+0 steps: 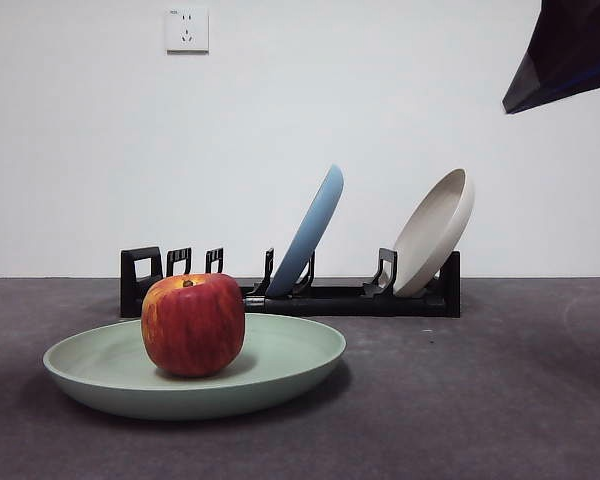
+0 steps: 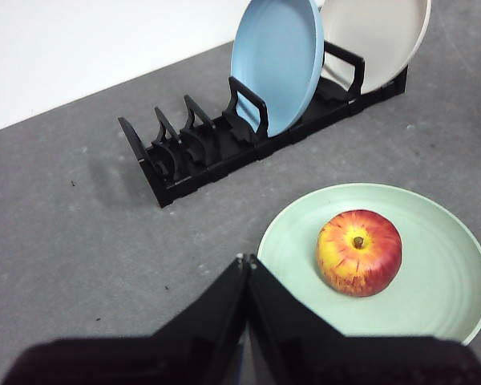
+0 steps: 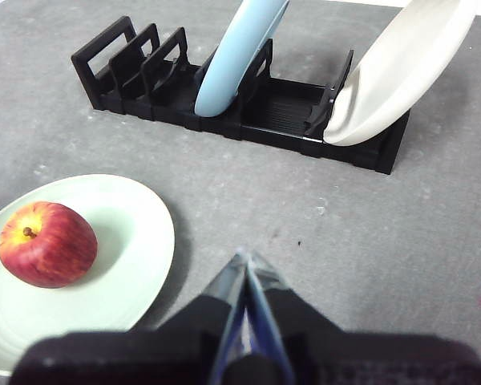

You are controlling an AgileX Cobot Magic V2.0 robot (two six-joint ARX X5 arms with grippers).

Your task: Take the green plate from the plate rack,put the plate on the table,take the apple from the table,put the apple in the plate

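apple (image 1: 192, 324) in green plate (image 1: 290, 365); blue plate (image 1: 308, 232), cream plate (image 1: 435, 231) in plate rack (image 1: 360, 298).

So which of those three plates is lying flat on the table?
The pale sage-green round plate, flat on the table with the red apple on it. The light blue plate and cream-white plate lean in the black rack.

Lit evenly and brightly from above, with soft shadows under the plate (image 1: 280, 375) and rack (image 2: 192, 164), no glare, near jaws blurred.

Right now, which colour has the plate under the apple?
Pale sage green plate, holding the red apple; the left wrist view shows it best.
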